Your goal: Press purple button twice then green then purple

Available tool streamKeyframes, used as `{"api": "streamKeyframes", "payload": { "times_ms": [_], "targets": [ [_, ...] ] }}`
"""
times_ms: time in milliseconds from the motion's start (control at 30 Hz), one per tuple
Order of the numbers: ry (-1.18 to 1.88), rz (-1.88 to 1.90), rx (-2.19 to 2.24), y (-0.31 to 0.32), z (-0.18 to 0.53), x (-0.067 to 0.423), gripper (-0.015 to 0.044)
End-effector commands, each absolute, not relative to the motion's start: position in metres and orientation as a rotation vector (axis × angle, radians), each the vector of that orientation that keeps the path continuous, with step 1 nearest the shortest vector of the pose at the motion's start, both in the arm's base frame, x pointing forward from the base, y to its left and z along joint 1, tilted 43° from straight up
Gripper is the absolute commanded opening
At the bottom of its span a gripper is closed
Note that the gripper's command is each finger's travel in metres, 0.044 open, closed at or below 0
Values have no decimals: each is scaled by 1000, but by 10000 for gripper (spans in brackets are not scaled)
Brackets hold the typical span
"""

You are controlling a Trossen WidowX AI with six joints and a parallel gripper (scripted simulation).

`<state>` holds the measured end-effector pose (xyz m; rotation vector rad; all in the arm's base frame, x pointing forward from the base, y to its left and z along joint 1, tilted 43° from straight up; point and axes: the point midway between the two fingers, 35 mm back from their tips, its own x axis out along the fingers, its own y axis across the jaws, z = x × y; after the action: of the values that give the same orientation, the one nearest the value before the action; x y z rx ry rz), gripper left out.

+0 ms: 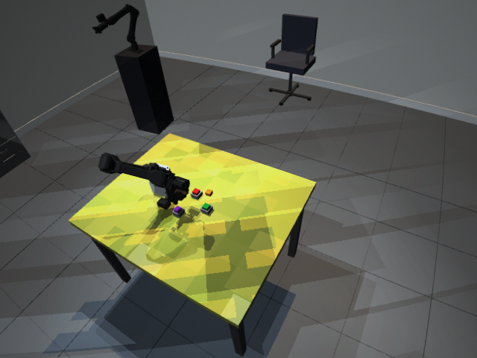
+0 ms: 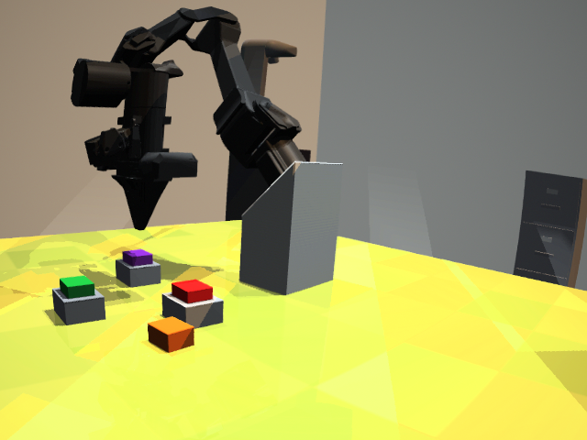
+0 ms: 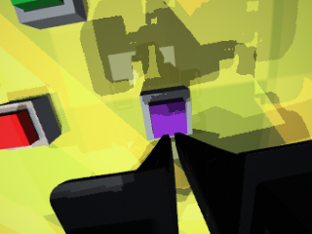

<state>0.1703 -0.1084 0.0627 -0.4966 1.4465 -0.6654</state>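
Note:
The purple button (image 1: 177,209) (image 2: 137,258) (image 3: 169,121) stands raised on its grey base. My gripper (image 2: 140,229) (image 3: 172,139) is shut and empty, pointing down above the purple button with a visible gap between tips and cap in the exterior view. In the wrist view the tips overlap the button's lower edge. The green button (image 1: 206,206) (image 2: 77,286) (image 3: 39,4) is raised on its own base; only part of it shows in the wrist view. In the top view the fingertips are hard to make out against the arm.
A red button (image 1: 196,191) (image 2: 192,291) (image 3: 17,131) stands near the arm's base, with an orange block (image 1: 209,192) (image 2: 171,334) close beside it. The arm's grey pedestal (image 2: 289,232) stands behind them on the yellow table (image 1: 246,173) (image 2: 426,359).

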Motion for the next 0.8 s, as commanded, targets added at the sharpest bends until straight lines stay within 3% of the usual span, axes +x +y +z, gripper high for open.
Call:
{"api": "streamKeyframes", "payload": {
  "times_ms": [0, 333, 767],
  "targets": [
    [1433, -665, -493, -83, 90, 173, 20],
    [1432, -668, -496, -69, 105, 178, 20],
    [1425, -667, -491, -18, 59, 303, 20]
  ]
}}
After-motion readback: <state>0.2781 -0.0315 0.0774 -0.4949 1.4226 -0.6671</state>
